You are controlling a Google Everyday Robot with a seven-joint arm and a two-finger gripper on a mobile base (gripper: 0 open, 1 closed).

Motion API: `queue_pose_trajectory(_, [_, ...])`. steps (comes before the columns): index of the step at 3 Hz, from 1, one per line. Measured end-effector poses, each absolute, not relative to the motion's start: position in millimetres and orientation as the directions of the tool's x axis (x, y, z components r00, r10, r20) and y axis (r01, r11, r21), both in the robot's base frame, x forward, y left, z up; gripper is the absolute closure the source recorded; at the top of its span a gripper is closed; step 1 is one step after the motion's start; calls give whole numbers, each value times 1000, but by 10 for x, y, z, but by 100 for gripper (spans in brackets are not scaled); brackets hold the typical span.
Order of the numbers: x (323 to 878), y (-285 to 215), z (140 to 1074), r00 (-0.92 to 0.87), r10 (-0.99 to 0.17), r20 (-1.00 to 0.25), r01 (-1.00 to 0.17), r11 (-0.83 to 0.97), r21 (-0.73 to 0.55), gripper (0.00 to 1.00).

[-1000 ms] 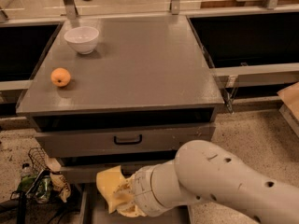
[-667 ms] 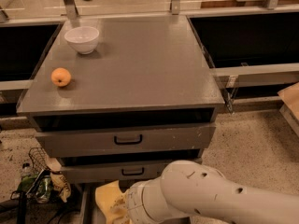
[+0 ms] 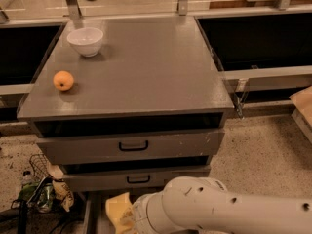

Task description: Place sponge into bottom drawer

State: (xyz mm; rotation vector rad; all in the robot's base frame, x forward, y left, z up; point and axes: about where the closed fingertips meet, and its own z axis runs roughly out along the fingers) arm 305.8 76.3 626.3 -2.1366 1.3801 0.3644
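Observation:
The pale yellow sponge [image 3: 117, 209] shows at the bottom edge, at the end of my white arm [image 3: 219, 211]. My gripper [image 3: 127, 222] is shut on the sponge, mostly hidden by the wrist. It holds the sponge low in front of the grey cabinet, over the pulled-out bottom drawer [image 3: 88, 213]. Only the drawer's thin left wall and a strip of its floor show; the arm covers the rest.
The two upper drawers [image 3: 131, 145] with black handles sit just above the sponge. An orange fruit [image 3: 63, 80] and a white bowl [image 3: 85, 41] stand on the cabinet top [image 3: 146, 67]. A wire basket with clutter and cables [image 3: 39, 191] lies on the floor at left.
My arm and the sponge have moved down, toward the frame's bottom edge, so less of the sponge shows. The fruit and bowl have not moved.

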Motion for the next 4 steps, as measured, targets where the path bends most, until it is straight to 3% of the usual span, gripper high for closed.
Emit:
queue_pose_trajectory(2, [3149, 683, 5747, 376, -816, -439, -925, -297, -238, 100])
queue_pose_trajectory(4, [3107, 722, 5526, 348, -816, -461, -937, -289, -195, 100])
